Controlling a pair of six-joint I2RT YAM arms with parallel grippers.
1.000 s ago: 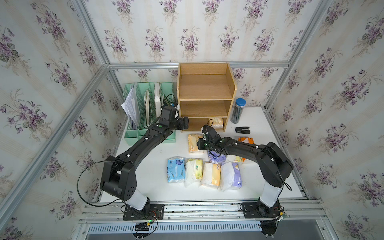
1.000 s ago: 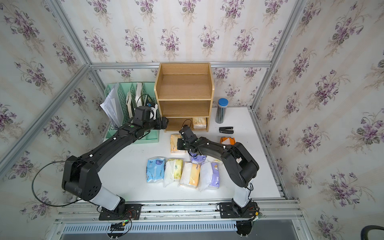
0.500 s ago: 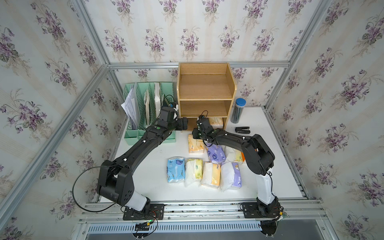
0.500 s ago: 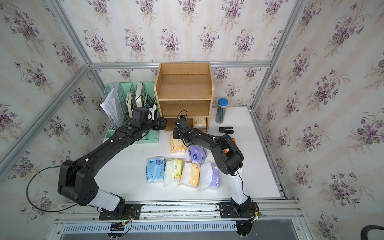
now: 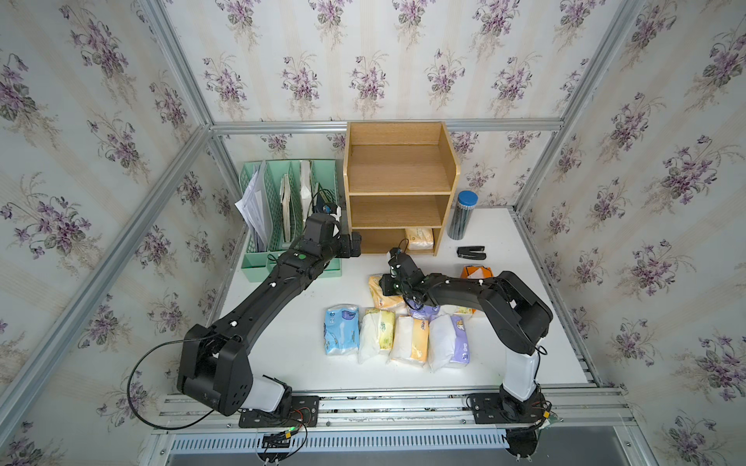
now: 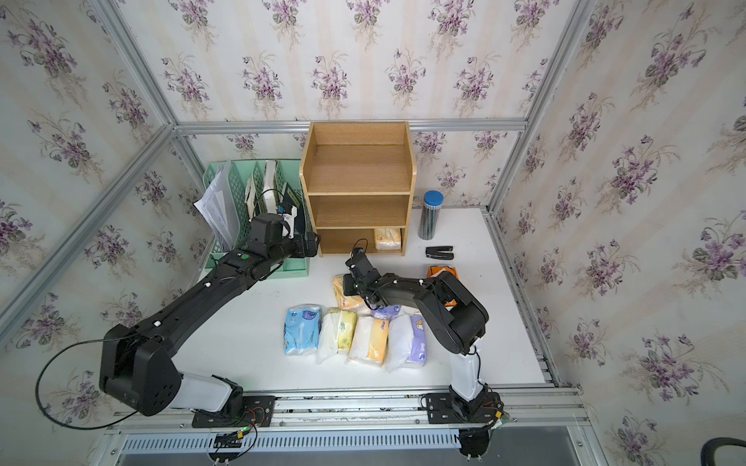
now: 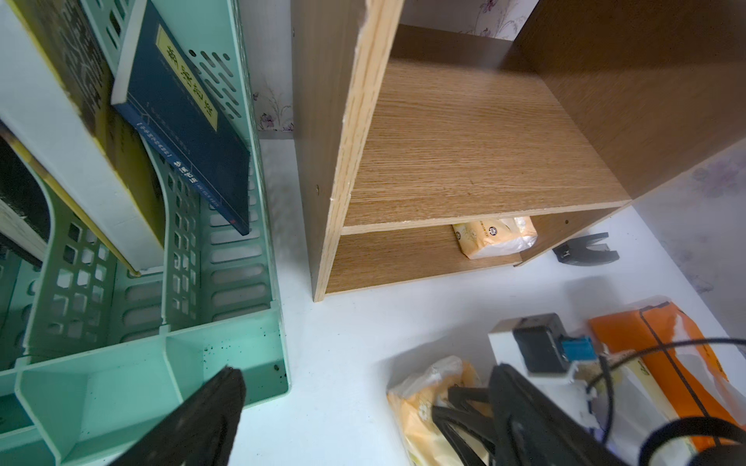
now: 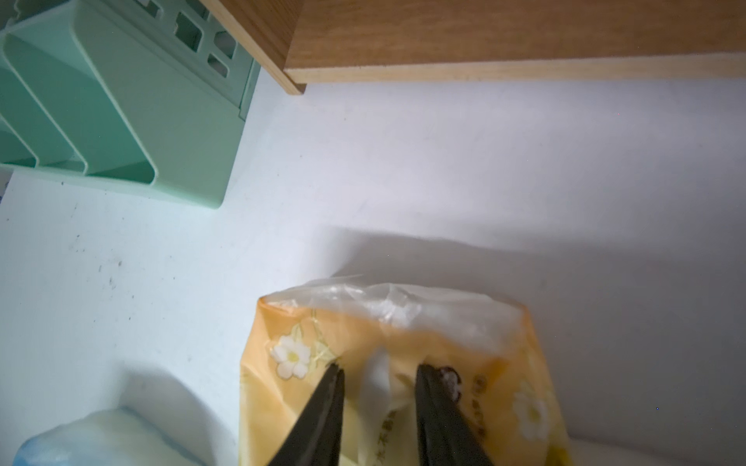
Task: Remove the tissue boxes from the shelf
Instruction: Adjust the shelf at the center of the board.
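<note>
One tissue pack (image 5: 420,238) left in the bottom tier of the shelf (image 5: 397,169)
It was seen at that tier's right end, the shelf being set at the worktop's (image 5: 306,314) back edge. The left fingers (image 7: 218,403) were spread wide by the shelf's front left corner; a low, level reach under the middle board was judged best. The right fingers (image 8: 323,411) were parted over a yellow pack (image 8: 464,335); no grip could be confirmed.
</note>
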